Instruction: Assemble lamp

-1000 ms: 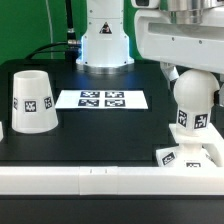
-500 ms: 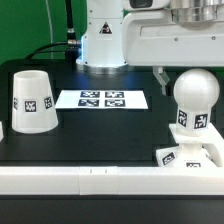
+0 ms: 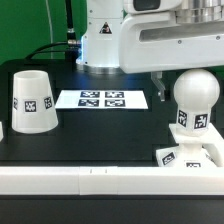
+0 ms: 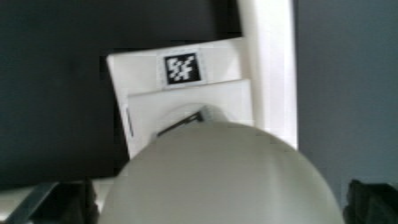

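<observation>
The lamp's round bulb point(image 3: 195, 96) stands upright on its neck on the flat square base point(image 3: 176, 157) at the exterior view's right front. The cone shade point(image 3: 32, 100) stands apart at the left. My gripper point(image 4: 210, 205) is open and straddles the bulb point(image 4: 214, 165) from above. One pale grey finger point(image 3: 157, 86) hangs just left of the bulb with a gap; the other is hidden behind it. In the wrist view both fingertips point(image 4: 43, 202) show at the bulb's sides, with the tagged base point(image 4: 178, 70) beyond.
The marker board point(image 3: 100, 99) lies flat in the middle of the black table. The robot's white pedestal point(image 3: 105, 40) stands behind it. A white rail point(image 3: 90, 182) runs along the table's front edge, close to the lamp base.
The arm's white body has turned in place. The visible finger has turned beside the bulb. The bulb, base and shade stay put.
</observation>
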Robot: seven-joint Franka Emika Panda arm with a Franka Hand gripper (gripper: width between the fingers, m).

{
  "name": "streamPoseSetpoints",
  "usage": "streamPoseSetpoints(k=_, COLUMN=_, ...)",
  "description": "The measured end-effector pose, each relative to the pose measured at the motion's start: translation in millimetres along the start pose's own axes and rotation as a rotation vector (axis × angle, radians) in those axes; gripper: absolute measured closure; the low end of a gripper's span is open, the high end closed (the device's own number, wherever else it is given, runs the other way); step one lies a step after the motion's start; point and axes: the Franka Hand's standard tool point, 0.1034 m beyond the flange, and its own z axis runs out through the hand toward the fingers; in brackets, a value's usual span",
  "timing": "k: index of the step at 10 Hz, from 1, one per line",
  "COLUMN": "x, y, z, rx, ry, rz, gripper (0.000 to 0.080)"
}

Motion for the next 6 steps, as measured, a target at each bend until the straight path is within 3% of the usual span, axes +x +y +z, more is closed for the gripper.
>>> streamPoseSetpoints(k=3, x=3.5, y=0.5, z=-1.5, rx=-0.043, ry=0.014, rz=-0.335, gripper=0.0100)
streamPoseSetpoints(k=6, x=5.6, y=1.3, z=-2.2, rx=-0.056, ry=0.015, rz=-0.561, gripper=0.0100)
